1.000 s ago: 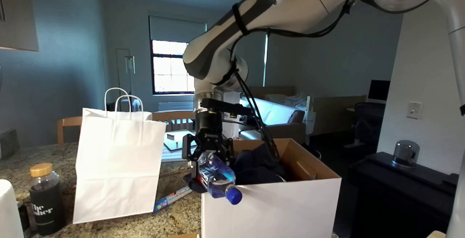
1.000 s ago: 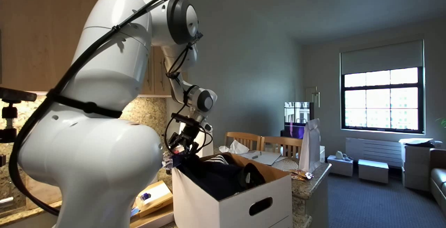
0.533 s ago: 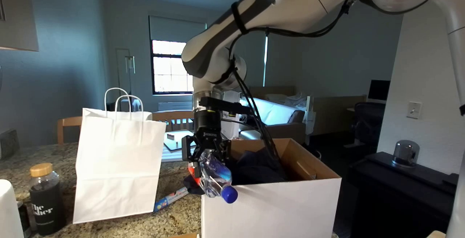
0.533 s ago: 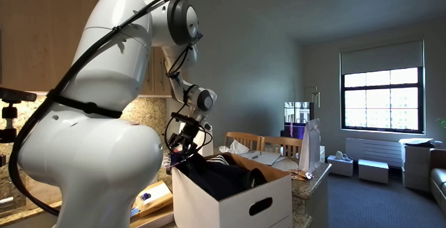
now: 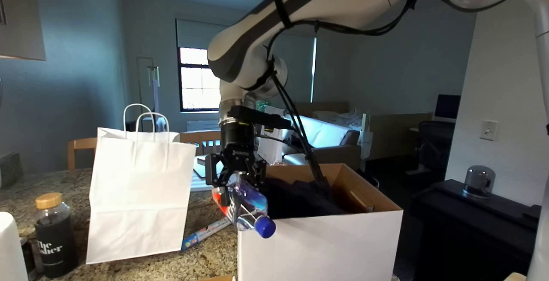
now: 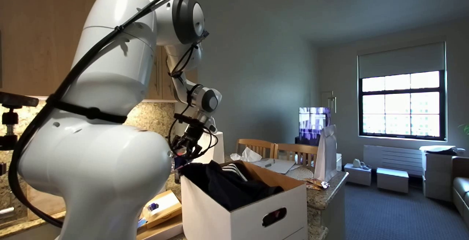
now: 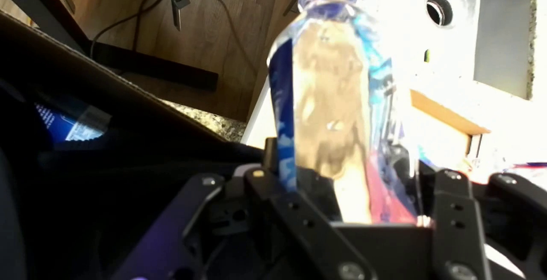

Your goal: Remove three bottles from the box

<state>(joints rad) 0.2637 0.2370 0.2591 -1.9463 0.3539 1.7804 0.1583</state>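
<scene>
Black claw pinches a clear, blue-capped bottle, holding it at a tilt near one corner of the white box. Dark cloth with white stripes lies heaped inside the box, where the wrist view also shows a blue-and-white object, too dim to name. A white, handled paper bag and a dark, tan-lidded tumbler stand on the speckled desk.

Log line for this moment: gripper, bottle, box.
Black gripper: shut on blue-capped clear plastic bottle; position: by corner of white cardboard box, contact unclear; inside: white-striped dark cloth; release: not yet
</scene>
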